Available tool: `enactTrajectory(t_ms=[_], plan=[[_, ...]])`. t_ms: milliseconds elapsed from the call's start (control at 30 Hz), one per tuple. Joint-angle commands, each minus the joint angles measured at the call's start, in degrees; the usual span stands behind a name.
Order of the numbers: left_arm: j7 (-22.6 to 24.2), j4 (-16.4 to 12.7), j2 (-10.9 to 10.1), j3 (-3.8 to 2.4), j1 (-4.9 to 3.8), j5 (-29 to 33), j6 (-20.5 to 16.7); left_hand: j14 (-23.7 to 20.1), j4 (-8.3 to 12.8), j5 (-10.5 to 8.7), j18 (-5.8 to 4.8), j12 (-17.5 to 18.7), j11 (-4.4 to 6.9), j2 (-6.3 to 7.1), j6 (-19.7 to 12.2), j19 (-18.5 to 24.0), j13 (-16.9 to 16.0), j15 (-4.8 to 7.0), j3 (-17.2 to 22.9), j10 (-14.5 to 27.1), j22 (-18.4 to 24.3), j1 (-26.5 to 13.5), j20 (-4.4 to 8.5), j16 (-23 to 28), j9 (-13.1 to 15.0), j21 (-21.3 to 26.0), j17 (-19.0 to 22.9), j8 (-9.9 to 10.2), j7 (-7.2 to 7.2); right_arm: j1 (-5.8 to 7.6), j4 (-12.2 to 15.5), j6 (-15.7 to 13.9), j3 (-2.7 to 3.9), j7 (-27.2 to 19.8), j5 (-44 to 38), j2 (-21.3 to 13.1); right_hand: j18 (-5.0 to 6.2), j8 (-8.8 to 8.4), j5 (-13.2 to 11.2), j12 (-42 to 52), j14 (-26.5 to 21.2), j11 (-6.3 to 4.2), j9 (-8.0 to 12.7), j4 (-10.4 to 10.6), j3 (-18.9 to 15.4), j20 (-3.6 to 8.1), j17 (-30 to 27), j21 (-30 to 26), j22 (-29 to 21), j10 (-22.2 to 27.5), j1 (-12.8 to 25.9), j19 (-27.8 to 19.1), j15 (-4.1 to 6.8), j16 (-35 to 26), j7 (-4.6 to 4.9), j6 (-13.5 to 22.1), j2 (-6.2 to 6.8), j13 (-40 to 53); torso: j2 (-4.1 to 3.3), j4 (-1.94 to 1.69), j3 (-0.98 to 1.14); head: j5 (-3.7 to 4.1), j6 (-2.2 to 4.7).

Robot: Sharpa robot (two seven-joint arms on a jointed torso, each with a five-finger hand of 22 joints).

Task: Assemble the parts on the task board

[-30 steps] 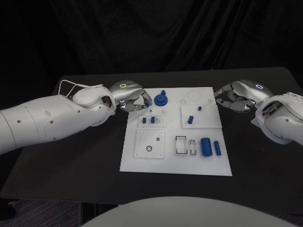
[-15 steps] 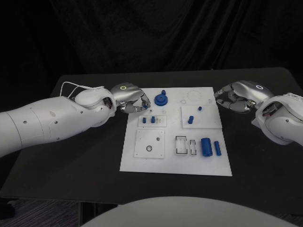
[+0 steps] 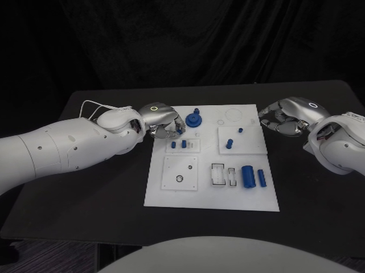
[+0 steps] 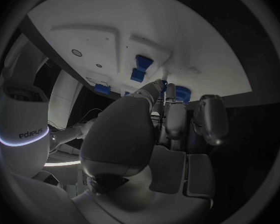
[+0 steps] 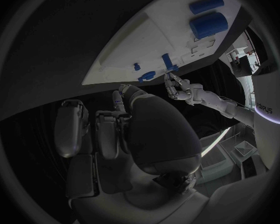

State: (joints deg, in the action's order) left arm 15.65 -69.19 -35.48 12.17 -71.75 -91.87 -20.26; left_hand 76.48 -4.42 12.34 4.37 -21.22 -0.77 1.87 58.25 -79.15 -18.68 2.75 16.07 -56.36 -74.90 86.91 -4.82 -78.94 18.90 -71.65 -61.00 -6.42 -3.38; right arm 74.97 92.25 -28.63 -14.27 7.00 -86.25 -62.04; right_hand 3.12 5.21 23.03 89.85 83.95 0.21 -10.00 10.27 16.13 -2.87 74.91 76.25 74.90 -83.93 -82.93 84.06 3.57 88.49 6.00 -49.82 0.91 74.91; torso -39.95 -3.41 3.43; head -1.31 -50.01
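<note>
While flat on the black counter (image 3: 83, 187), task board (image 3: 211, 190) lying between both sets of fingers. Blue parts (image 3: 248, 176) spread across it; round blue part (image 3: 195, 120) just beside left hand (image 3: 160, 120) fingers (image 4: 171, 119), curled, holding a small blue peg. Right hand (image 3: 284, 116) off board's far right corner, fingers curled in, empty.

Board (image 3: 170, 193): white, flat on tabletop, long side running away from robot. Round blue part (image 3: 195, 119) with upright stem stands near far left corner. Two small blue pegs (image 3: 177, 144) upright in left mid plate. Tall peg (image 3: 230, 144) and short peg (image 3: 240, 131) upright in right mid plate. Fat cylinder (image 3: 248, 176) and thin cylinder (image 3: 262, 177) lie side by side, near right.
</note>
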Motion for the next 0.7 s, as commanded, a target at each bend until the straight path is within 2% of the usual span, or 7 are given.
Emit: enactTrajectory(t_ms=[33, 700], plan=[[0.5, 0.1, 0.4, -0.04, 0.24, 0.0, 0.1, 0.0, 0.2, -0.02, -0.14, 0.2, -0.21, 0.04, 0.0, 0.2, 0.0, -0.29, 0.1, -0.1, -9.5, 0.0, 0.03, 0.4, 0.0, 0.2, 0.0, 0.3, -0.56, -0.15, 0.0, 0.1, 0.04, 0.1, -0.2, 0.0, 0.08, -0.30, 0.3, 0.2, 5.6, 0.29, 0.1, -0.1, 0.4, -0.20, 13.6, -0.3, 10.8, -6.1, 0.5, 0.3, -0.39, -0.2, 0.04, -0.2, 0.16, 15.1, 0.00, 0.04, -0.03, 0.24, 0.01], [0.2, 2.1, 1.7, -0.05, 0.81, 0.0, 0.2, -0.1, 0.4, -0.02, -0.12, 0.5, -0.35, 0.01, -0.2, 0.3, 0.0, -0.54, 0.2, -0.2, -9.5, 0.2, 0.04, 0.5, 0.0, 0.2, 0.3, 0.5, -0.62, -0.15, 0.1, 0.2, 0.04, 0.2, -0.2, 0.0, 0.08, -0.31, 0.3, 0.2, 5.6, 0.30, 0.1, -0.1, 0.5, -0.21, 13.6, -0.3, 10.8, -6.1, 0.5, 0.3, -0.39, -0.2, 0.06, -0.2, 0.17, 15.1, -0.03, 0.07, -0.03, 0.48, 0.01]])
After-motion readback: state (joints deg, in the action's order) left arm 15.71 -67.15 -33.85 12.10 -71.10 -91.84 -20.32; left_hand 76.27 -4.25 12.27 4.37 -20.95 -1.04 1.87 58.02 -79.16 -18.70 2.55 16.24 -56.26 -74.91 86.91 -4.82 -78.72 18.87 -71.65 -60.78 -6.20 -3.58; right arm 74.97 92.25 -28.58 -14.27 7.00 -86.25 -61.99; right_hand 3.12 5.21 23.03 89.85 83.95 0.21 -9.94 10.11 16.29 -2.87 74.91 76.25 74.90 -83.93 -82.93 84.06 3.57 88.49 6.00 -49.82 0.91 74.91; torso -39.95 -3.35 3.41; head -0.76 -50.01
